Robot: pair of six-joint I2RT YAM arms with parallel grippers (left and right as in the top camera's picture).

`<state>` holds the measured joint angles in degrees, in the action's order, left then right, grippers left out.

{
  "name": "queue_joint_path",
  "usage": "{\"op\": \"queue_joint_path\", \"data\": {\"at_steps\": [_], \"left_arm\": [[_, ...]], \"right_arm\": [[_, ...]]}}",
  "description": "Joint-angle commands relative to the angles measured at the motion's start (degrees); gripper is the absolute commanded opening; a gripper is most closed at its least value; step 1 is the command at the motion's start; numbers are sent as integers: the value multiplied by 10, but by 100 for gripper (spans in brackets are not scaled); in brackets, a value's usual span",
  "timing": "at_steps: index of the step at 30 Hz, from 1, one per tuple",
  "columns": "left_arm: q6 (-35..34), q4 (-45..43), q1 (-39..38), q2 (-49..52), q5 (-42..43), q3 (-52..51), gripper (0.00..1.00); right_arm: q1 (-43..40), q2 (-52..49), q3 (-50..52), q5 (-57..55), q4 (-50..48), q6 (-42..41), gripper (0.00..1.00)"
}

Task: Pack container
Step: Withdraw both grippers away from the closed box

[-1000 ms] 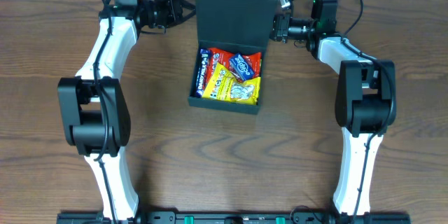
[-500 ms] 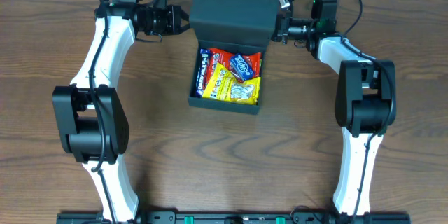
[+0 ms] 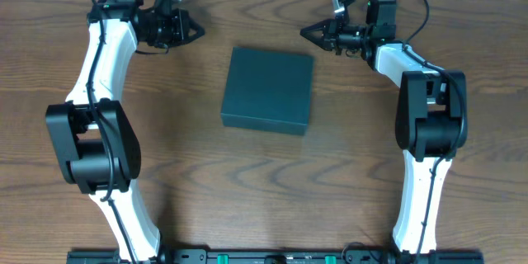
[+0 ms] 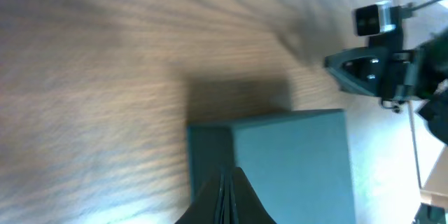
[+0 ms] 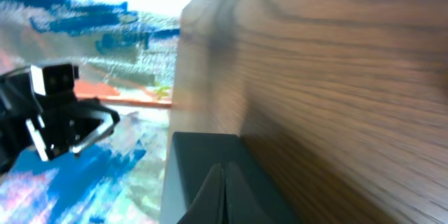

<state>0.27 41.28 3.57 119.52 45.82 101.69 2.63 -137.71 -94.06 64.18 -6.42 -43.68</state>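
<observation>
Closed container [image 3: 268, 89] sits mid tabletop [image 3: 206, 181], lid probably flush; seam unclear. Both pinched closed, empty: left hand [image 3: 191, 30], right hand [image 3: 307, 30], off far corners, not touching. Withdraw outward, high, without nudging lid.

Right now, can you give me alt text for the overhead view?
A closed dark teal box lies in the middle of the wooden table. The left gripper and right gripper, both shut and empty, sit off its far corners.
</observation>
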Motion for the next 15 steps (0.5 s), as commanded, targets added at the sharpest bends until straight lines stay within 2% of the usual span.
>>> {"op": "queue_joint_path", "data": {"at_steps": [1,8,15], "left_arm": [[9,27,-1,-22,-58,13,6],[14,71,-3,-22,-105,13,6],[15,79,-2,-22,-110,13,6]], "right_arm": [[-11,25,-12,-42,30,23,1],[-19,25,-19,-183,198,99,1],[-25,109,-81,-325,362,251,2]]}}
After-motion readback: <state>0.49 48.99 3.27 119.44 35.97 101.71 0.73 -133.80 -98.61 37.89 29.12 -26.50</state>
